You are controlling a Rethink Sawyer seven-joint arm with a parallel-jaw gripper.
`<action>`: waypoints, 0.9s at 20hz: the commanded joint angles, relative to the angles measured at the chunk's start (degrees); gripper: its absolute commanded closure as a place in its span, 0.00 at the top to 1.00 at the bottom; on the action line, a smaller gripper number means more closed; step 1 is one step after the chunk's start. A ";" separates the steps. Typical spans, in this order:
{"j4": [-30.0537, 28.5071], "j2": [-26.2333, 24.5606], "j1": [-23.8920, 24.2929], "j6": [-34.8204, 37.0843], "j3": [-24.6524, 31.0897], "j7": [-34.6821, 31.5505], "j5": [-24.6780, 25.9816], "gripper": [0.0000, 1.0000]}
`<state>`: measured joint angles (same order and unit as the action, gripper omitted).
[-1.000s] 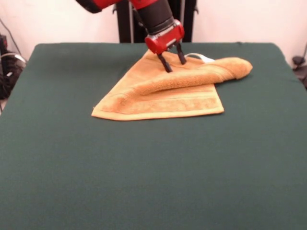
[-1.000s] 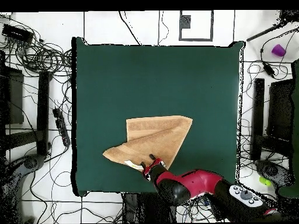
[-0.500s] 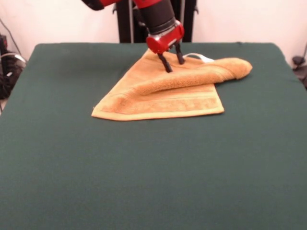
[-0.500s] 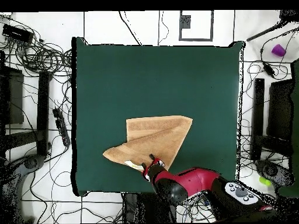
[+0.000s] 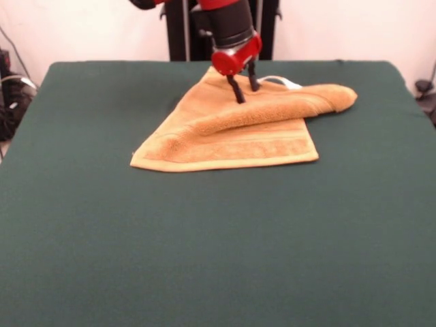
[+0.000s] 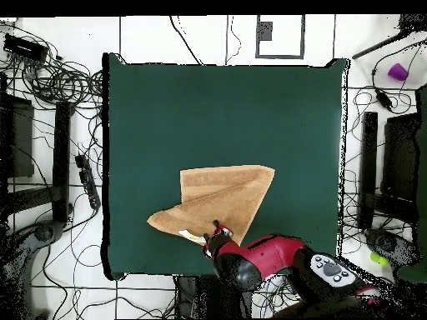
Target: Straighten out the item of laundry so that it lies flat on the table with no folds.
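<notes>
The mustard-yellow towel (image 5: 231, 133) lies on the dark green table (image 5: 204, 245), toward the robot's side. One part is folded diagonally over the rest into a thick roll that ends in a point at the right. A small white tag (image 5: 285, 82) shows behind that fold. The woven border band runs along the front edge. My gripper (image 5: 246, 93) stands over the towel's far corner, its two dark fingers (image 5: 237, 90) open and touching the cloth on top of the fold. In the overhead view the towel (image 6: 218, 198) is a triangle, with the gripper (image 6: 213, 236) at its lower edge.
Cables, stands and equipment lie on the floor around the table (image 6: 225, 117) in the overhead view. The robot's pedestal (image 5: 194, 34) stands just behind the table's far edge.
The arm has turned slightly and the wrist has shifted a little. The fingers stay on the same spot of the towel, and the towel has not moved.
</notes>
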<state>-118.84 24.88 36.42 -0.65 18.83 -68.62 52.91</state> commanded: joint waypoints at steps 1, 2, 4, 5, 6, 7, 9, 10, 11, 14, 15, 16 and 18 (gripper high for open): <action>20.39 -8.86 -2.68 36.09 -18.18 9.13 5.41 1.00; 20.59 -8.76 -2.72 35.83 -18.33 9.53 5.39 1.00; 20.81 -8.40 -2.83 33.26 -18.73 9.18 6.89 1.00; 21.19 -8.25 -3.51 31.83 -19.25 8.76 8.27 1.00; 21.55 -8.08 -3.62 30.69 -19.29 9.42 9.52 1.00; 21.85 -7.93 -2.65 31.41 -18.47 11.71 9.28 1.00; 22.52 -7.84 -0.49 34.13 -16.50 16.97 8.41 1.00; 22.81 -7.84 -0.01 34.61 -15.92 18.61 8.63 1.00; 23.12 -7.87 0.25 35.34 -15.45 20.07 8.70 1.00; 23.43 -8.04 1.44 39.13 -14.24 23.27 6.73 1.00; 23.35 -7.88 1.00 38.65 -14.41 23.08 7.35 1.00; 23.43 -7.93 0.39 38.04 -14.74 22.56 8.08 1.00; 22.88 -7.92 1.75 39.21 -13.57 24.43 6.76 1.00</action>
<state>-118.05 26.02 33.58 0.71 17.25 -66.19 53.09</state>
